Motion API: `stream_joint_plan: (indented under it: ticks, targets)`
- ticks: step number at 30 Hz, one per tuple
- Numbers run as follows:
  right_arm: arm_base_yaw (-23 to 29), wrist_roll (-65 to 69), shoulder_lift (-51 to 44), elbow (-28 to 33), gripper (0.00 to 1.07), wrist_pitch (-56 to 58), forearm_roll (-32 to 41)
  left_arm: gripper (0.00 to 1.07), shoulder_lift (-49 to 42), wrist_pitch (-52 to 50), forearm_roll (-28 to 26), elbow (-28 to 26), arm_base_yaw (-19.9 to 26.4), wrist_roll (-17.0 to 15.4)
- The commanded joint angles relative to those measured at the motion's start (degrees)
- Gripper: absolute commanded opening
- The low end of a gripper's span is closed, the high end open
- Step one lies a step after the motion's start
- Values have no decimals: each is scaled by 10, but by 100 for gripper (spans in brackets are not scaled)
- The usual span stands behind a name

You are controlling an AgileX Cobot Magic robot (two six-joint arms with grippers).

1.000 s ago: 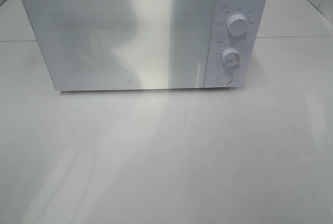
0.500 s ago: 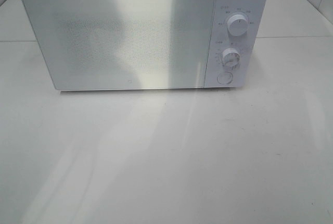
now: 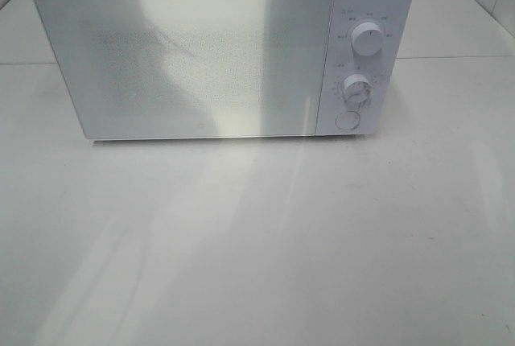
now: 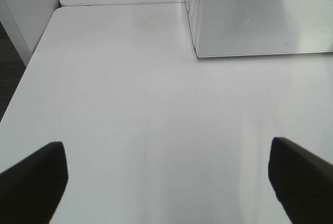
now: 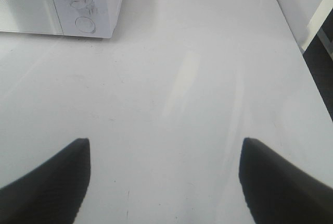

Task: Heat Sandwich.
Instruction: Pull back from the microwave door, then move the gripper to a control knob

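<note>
Sandwich is nowhere in view, perhaps behind the shut microwave door; I judge it light, soft and crushable, best pinched gently across its bread faces. Nearest, left gripper (image 4: 166,148) and right gripper (image 5: 165,143) both gape empty over the white table (image 3: 257,241). The microwave (image 3: 201,56) stands at twelve o'clock.

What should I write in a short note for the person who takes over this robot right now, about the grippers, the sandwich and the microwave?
The left gripper is open and empty, above the table.
The right gripper is open and empty, above the table in front of the microwave.
The microwave stands at the back of the table with its door closed.
The sandwich is in no view; whether it is inside the microwave cannot be told.
Done: cannot be judged.
Left: probably find the sandwich first; if it is not inside, open the door, put it in, close and start heating.
</note>
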Motion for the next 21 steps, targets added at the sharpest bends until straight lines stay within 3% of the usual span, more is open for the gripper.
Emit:
stream_joint_plan:
  ticks: [1,12,21]
  targets:
    - [-3,-6,-15,2,76,-5,-1,101,-16,-5,-5,2,2,-1]
    - [-3,-6,-9,-28,76,-18,1,101,-16,-5,-5,2,2,-1]
    - [-3,-6,69,-45,76,-64,4,101,-16,-5,-5,2,2,-1]
